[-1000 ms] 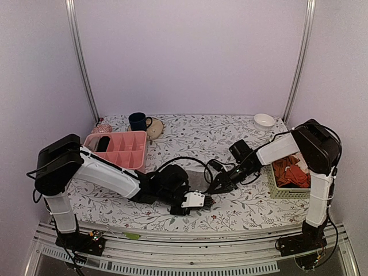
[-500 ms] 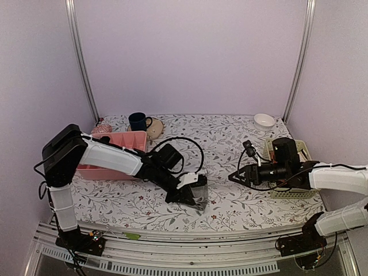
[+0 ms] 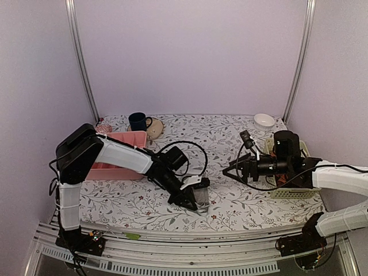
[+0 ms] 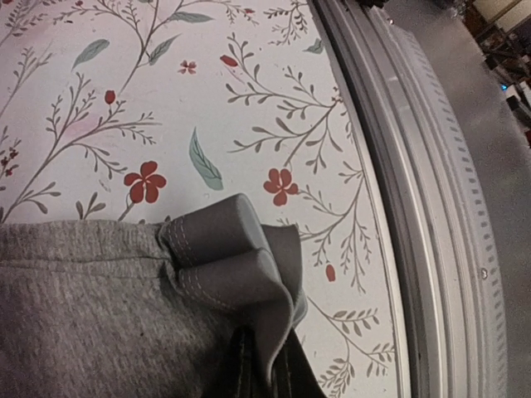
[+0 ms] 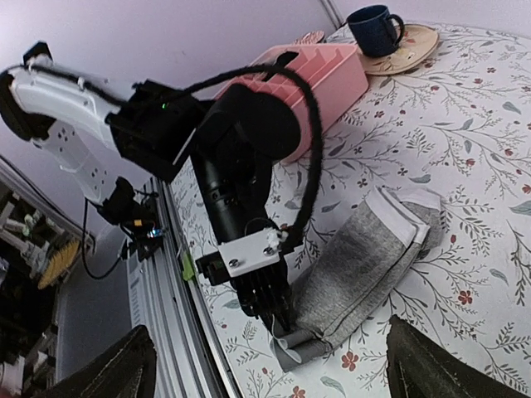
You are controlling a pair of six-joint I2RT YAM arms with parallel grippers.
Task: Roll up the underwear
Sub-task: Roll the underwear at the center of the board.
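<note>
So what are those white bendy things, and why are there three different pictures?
Those are two robot arms. Each ends in a two-finger pincer called a gripper. The wide picture comes from a camera above and behind the arms. The other two come from small cameras on the wrists, looking along each arm's own fingers. On the flowery table are a pink tray, a blue mug, a white bowl and a basket of orange-red clothes. The left gripper is pinched shut on one end of the grey underwear, which lies in a long bundle on the table. The right gripper is open and holds nothing.
</note>
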